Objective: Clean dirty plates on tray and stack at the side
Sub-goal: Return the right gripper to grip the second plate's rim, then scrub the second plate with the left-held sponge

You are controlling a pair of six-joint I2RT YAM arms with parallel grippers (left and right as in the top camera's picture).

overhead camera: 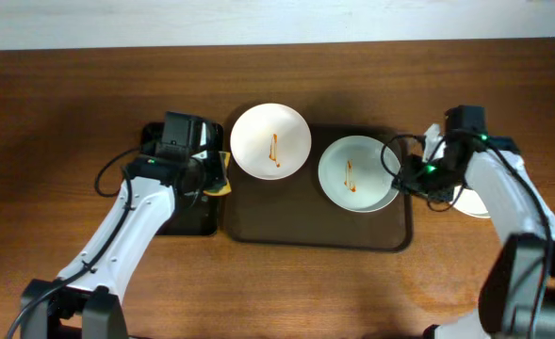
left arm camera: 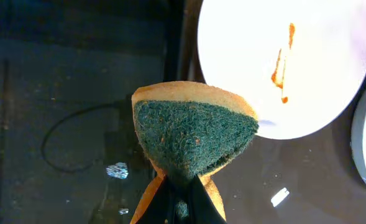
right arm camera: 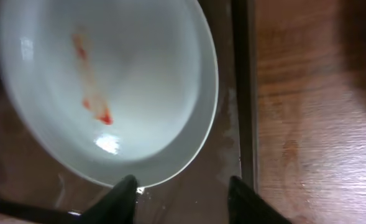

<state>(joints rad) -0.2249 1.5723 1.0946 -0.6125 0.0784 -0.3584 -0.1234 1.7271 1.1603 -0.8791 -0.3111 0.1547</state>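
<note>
Overhead, a brown wooden counter (overhead camera: 70,113) was seen carrying a dark tray (overhead camera: 315,235) at its middle. A black bin (overhead camera: 187,217) was set just beside the tray's left edge, partly covered by the left arm (overhead camera: 126,226). Two white plates were found on the tray, each marked with a red streak: the left plate (overhead camera: 270,141) was lodged at the far left corner, overlapping the rim, and the right plate (overhead camera: 357,174) was placed toward the right side. A third plate (overhead camera: 475,202) was laid on the counter right of the tray, largely hidden by the right arm (overhead camera: 503,188).

A sponge (left arm camera: 192,134), green scouring face outward and yellow behind, was pinched tightly at its lower end by the left jaws, which were closed on it. It was held over the bin's edge, just beside the left plate and apart from it.

The right jaws were partly open and nothing was held. The right plate's near rim was placed between them, at the tip of one finger (right arm camera: 125,186); whether contact was made could not be told. The other finger was over the tray's right wall.
</note>
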